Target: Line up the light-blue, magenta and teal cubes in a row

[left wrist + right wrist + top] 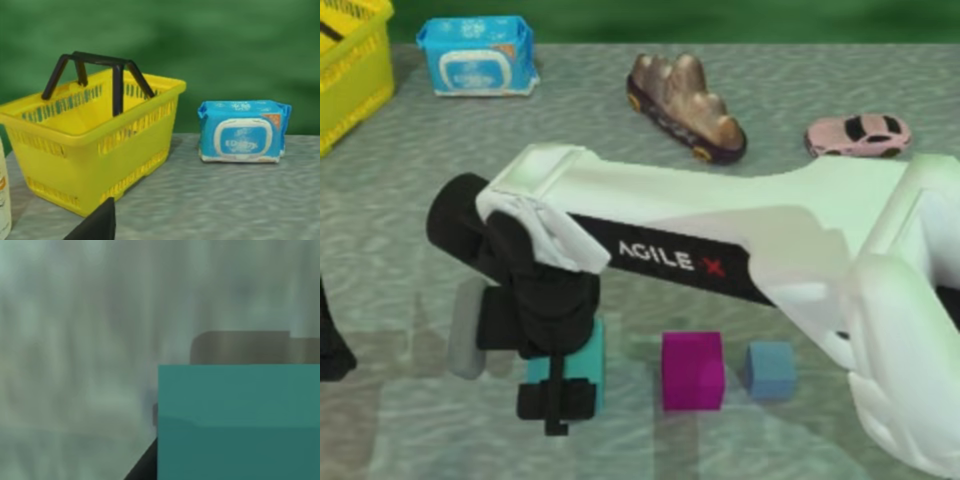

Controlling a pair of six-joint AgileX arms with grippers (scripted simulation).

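The teal cube [592, 362], the largest, sits at the front left of the row, mostly hidden under my right gripper [556, 398]. In the right wrist view the teal cube [240, 420] fills the lower right of the frame, with a black finger [145, 467] pressed against its side, so the gripper is shut on it. The magenta cube [692, 370] stands just to its right, and the small light-blue cube [769, 369] stands right of that, all roughly in one line. My left arm [330, 345] stays parked at the table's left edge, with one finger [97, 225] showing and open space beside it.
A yellow basket [350, 70] and a blue-and-white wipes packet [478, 55] are at the back left. A brown toy car and a pink toy car [858, 135] lie at the back. A grey rounded thing [468, 340] is part of the right gripper.
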